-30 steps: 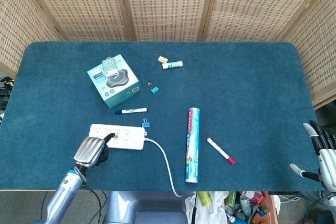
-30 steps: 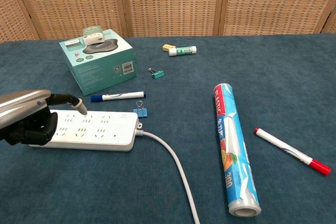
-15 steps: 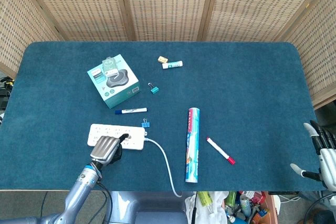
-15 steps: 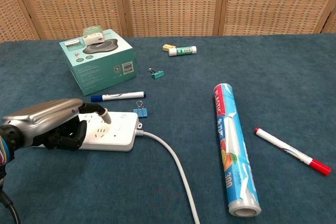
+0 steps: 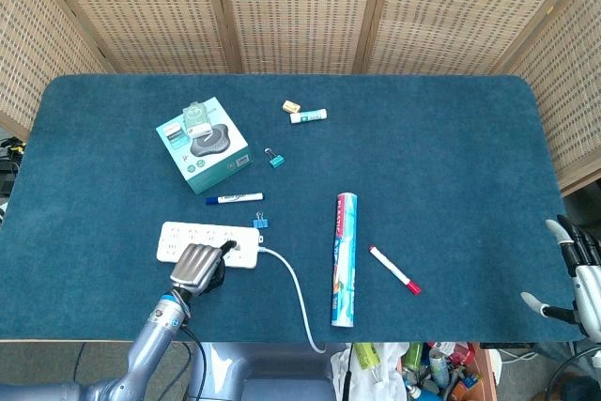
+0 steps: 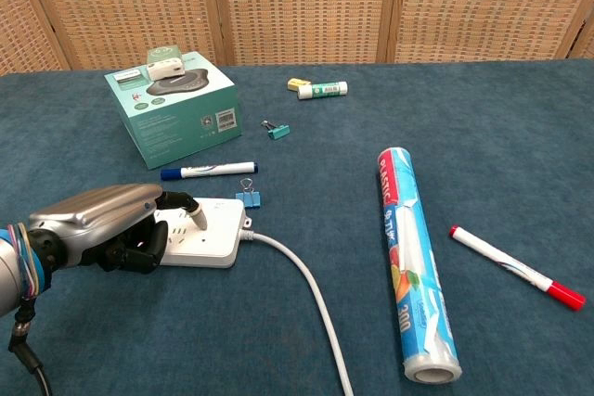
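— What is the left hand [image 6: 107,224] doing?
— Its black fingers curl down, one fingertip pressing the white plastic power strip [image 6: 209,234] near the table's [image 5: 441,138] front left edge, on the blue carpet-like cloth.
— And the right hand [image 5: 580,274]?
— Only the head view shows it, off the right edge, fingers apart, holding nothing. The chest view shows the glossy cling-film roll [image 6: 413,261] more clearly.
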Available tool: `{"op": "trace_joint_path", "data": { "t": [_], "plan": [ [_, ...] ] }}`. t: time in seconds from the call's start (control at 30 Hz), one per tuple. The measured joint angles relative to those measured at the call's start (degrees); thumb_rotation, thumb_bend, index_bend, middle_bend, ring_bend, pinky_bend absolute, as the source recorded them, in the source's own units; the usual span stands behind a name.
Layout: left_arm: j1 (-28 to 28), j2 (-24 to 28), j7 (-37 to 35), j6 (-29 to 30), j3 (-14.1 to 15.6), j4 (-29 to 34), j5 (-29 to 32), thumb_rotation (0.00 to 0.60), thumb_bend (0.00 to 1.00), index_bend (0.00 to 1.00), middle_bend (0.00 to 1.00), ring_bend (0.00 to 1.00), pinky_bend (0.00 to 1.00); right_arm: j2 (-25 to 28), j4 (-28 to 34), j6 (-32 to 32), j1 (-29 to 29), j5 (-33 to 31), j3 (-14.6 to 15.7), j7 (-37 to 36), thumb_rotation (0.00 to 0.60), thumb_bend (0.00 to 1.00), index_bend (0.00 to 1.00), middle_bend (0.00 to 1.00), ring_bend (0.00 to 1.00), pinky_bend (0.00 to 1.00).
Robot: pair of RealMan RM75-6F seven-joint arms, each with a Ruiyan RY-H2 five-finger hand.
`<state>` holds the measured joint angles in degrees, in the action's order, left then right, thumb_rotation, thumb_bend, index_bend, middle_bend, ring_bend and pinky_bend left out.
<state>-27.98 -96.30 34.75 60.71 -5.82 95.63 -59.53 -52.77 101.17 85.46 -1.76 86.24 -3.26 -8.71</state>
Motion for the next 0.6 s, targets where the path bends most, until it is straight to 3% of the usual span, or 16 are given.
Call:
{"op": "trace_joint_path", "data": {
  "t": [0.27,0.5,0.53,0.57,0.6],
  "plan": [
    [-0.6,0.0,-0.1,0.6,0.8,0.1,0.4,0.6,1.0,0.3,1.0,1.0,1.0,0.0,-0.1,0.1,0.0,0.0,0.0,-0.1,0.6,0.0,0.0,0.0,0.0,0.0],
    [-0.1,0.8,-3.1,4.0,0.4,0.8,-4.0,0.6,0.98,0.3,1.0,1.0,1.0,0.0,-0.1,0.0,0.0,0.0,0.0,0.1,0.6,0.0,0.0,0.0,0.0,0.0],
    [0.0,1.0,-3.5,4.6,0.3,1.0,-4.8,0.6,0.9,0.3,1.0,1.0,1.0,-0.1,-0.1,0.0,0.0,0.0,0.0,0.2,0.6,0.0,0.0,0.0,0.0,0.0],
    [0.2,1.2,-3.9,5.3,0.3,1.2,-5.7,0.6,0.72,0.3,1.0,1.0,1.0,-0.1,-0.1,0.0,0.0,0.0,0.0,0.2,0.6,0.0,0.0,0.0,0.0,0.0],
    [0.4,1.7,-4.4,6.4,0.3,1.6,-7.1,0.6,0.44,0.3,1.0,1.0,1.0,-0.1,-0.1,0.0,0.0,0.0,0.1,0.2,0.6,0.0,0.0,0.0,0.0,0.0]
  ]
}}
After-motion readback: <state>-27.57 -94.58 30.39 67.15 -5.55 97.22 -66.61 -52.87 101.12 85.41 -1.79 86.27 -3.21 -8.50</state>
